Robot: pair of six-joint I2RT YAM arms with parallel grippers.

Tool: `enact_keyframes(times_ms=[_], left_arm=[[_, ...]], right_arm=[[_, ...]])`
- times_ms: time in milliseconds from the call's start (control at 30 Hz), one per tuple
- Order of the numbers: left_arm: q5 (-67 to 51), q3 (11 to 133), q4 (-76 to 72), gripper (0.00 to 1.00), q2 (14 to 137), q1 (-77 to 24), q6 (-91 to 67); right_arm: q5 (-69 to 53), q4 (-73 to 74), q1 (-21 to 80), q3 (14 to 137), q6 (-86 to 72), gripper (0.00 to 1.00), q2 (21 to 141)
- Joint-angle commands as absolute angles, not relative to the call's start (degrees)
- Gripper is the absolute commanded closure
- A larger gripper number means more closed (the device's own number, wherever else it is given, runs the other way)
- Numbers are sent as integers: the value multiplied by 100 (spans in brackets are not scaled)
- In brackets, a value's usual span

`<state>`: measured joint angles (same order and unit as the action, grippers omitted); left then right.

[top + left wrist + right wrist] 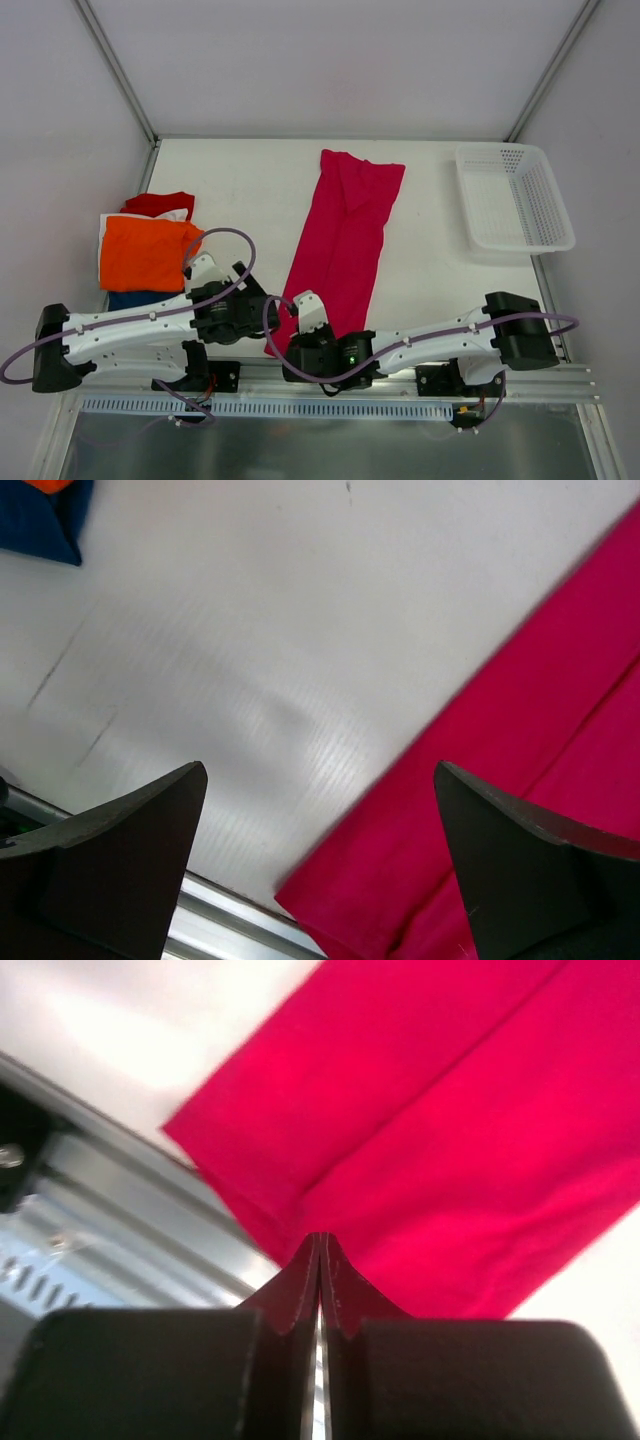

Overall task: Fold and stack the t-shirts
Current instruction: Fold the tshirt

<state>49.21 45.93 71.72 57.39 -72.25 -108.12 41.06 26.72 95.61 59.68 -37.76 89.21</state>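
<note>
A magenta-pink t-shirt (345,240) lies folded lengthwise in a long strip from the far middle of the table to the near edge. My left gripper (268,308) is open, its jaws spread over the strip's near-left corner (520,780) and bare table. My right gripper (308,335) is shut just above the strip's near end (450,1110), tips at the centre fold line; no cloth shows between them. At the left is a stack: an orange shirt (150,250) on top, with a red shirt (160,203), a white edge (103,250) and a dark blue shirt (135,298) showing under it.
A white perforated basket (515,195) stands at the far right. A metal rail (300,385) runs along the table's near edge, right by both grippers (100,1210). The dark blue shirt's corner shows in the left wrist view (40,520).
</note>
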Motion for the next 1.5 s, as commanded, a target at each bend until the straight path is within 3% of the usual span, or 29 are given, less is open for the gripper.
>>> enact_keyframes(times_ms=[0, 633, 1000, 1233, 1300, 1400, 1467], left_arm=[[5229, 4360, 8701, 1, 5327, -7154, -11416], [5862, 5000, 8701, 1, 4852, -6970, -10776], [5845, 4913, 8692, 1, 4641, -6864, -10635], [5379, 4650, 8657, 2, 5203, -6890, -10775], [5327, 4553, 8622, 5, 5168, -7030, -11003], [5169, 4211, 8184, 27, 4853, -7206, -10882], [5037, 4096, 7545, 58, 4755, -7207, -10331]], right_arm=[[4211, 2136, 9703, 6003, -4008, 100, 8859], [3015, 2127, 9694, 5722, -5124, 100, 9773], [3384, 2065, 9712, 5756, -4738, 100, 9317], [4163, 3557, 10247, 6336, -4991, 100, 8781], [4446, 4557, 10379, 6634, -5526, 100, 8553], [5035, 5694, 10328, 6436, -6334, 100, 8202], [5080, 5574, 10109, 6066, -6363, 100, 7947]])
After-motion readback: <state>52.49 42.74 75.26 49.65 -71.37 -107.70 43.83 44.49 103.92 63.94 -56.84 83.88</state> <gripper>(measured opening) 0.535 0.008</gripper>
